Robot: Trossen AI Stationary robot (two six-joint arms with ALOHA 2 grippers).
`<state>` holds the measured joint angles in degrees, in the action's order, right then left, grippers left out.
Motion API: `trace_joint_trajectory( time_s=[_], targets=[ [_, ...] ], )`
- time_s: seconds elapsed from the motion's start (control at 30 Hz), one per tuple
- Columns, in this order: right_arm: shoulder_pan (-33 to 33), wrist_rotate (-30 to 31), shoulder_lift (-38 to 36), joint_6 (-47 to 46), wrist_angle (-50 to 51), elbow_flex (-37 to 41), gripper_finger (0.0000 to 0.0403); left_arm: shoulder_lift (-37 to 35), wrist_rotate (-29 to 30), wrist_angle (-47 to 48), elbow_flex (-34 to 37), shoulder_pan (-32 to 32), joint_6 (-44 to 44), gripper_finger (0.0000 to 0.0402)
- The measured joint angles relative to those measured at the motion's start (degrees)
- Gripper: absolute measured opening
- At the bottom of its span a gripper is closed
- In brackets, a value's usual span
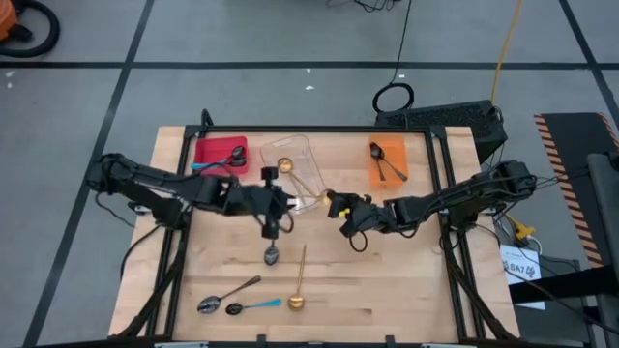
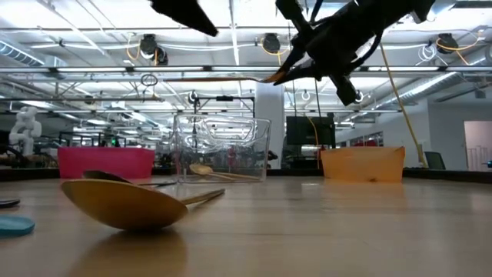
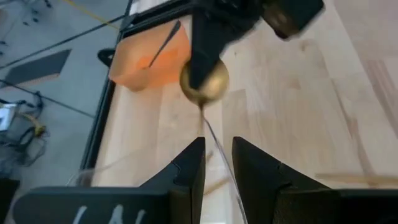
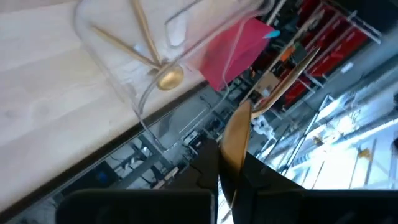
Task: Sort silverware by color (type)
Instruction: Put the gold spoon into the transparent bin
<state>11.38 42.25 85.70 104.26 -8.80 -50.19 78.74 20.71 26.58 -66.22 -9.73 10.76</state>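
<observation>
Right wrist view: a gold spoon (image 4: pixel 239 140) is held clamped in the right pincer (image 4: pixel 229 177), just short of the clear bin (image 4: pixel 112 59), where other gold spoons (image 4: pixel 163 76) are already laid. The bowl should be carried over the rim before release, so nothing is knocked. Beside the bin, the left pincer (image 3: pixel 219 165) is seen parted and apparently empty. More spoons (image 1: pixel 240 296) are left on the bench (image 1: pixel 406 280).

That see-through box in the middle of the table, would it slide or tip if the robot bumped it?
Probably it would slide. The clear box looks thin-walled and light, holding only a few gold spoons, and it sits on smooth wood. It seems wide and low, so tipping looks less likely, though a push near its rim might tilt it.
</observation>
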Motion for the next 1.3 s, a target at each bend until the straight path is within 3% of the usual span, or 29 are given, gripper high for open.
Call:
trace_joint_trajectory(
  time_s=[0.3,0.8,1.03,1.3],
  targets=[
    [0.00,4.39,0.08,1.52,0.57,-0.02,0.0004,3.62,-5.33,-1.54,0.00,5.06,-0.63,0.0089],
    [0.02,4.06,0.08,5.08,0.47,-0.02,0.0004,5.74,-5.70,-0.21,0.03,5.60,-3.56,0.0089],
    [0.02,4.44,0.08,15.34,0.24,-0.02,0.0004,5.73,-5.19,0.20,-0.05,5.59,0.77,0.0088],
    [0.17,7.23,-0.44,27.56,-5.65,-0.07,0.0004,5.68,-4.64,19.63,-13.17,5.59,-2.39,0.0088]
  ],
)
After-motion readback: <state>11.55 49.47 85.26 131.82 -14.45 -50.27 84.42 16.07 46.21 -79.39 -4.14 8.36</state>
